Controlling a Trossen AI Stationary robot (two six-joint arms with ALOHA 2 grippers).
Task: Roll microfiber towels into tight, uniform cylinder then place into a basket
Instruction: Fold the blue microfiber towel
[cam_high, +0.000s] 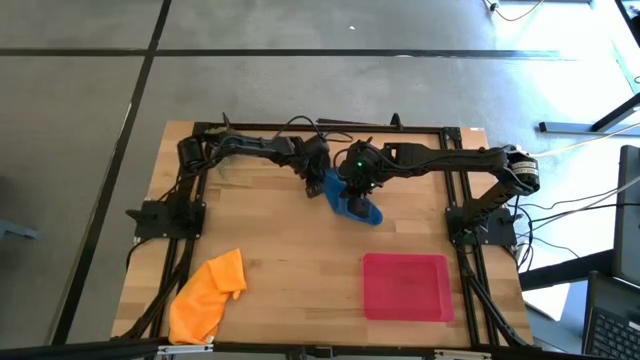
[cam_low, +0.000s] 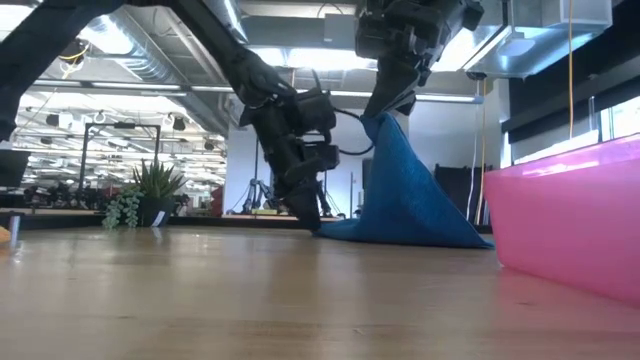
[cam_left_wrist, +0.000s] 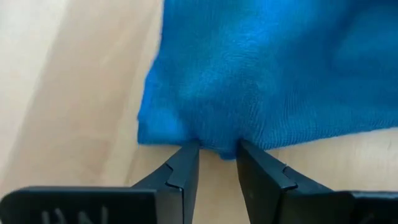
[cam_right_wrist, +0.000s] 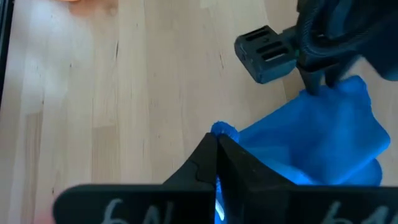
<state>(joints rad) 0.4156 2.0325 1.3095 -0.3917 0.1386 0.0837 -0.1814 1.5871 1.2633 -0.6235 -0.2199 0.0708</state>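
The blue towel (cam_high: 352, 203) stands like a tent at the table's middle, and its peak (cam_low: 384, 122) is held up by my right gripper (cam_low: 383, 114), which is shut on it. Its lower edge (cam_low: 400, 238) rests on the wood. My left gripper (cam_left_wrist: 217, 148) is open and points steeply down, with its tips on either side of a corner of that lower edge (cam_left_wrist: 219, 152). The orange towel (cam_high: 208, 292) lies crumpled near the front left corner. The red basket (cam_high: 405, 287) sits flat at the front right. My right gripper pinches a bunched tip of the blue towel (cam_right_wrist: 224, 131) between its two fingers, coming from above at a slant. The towel hangs below the fingers and spreads out, with its lower edge on the table. Whether my left gripper's fingertips (cam_left_wrist: 186, 149) touch the towel's edge, I cannot tell.
A black frame (cam_high: 200, 128) runs along the table's left, far and right sides. The basket's wall (cam_low: 570, 220) rises close by in the low view. Bare wood (cam_high: 290, 260) lies between the orange towel and the basket.
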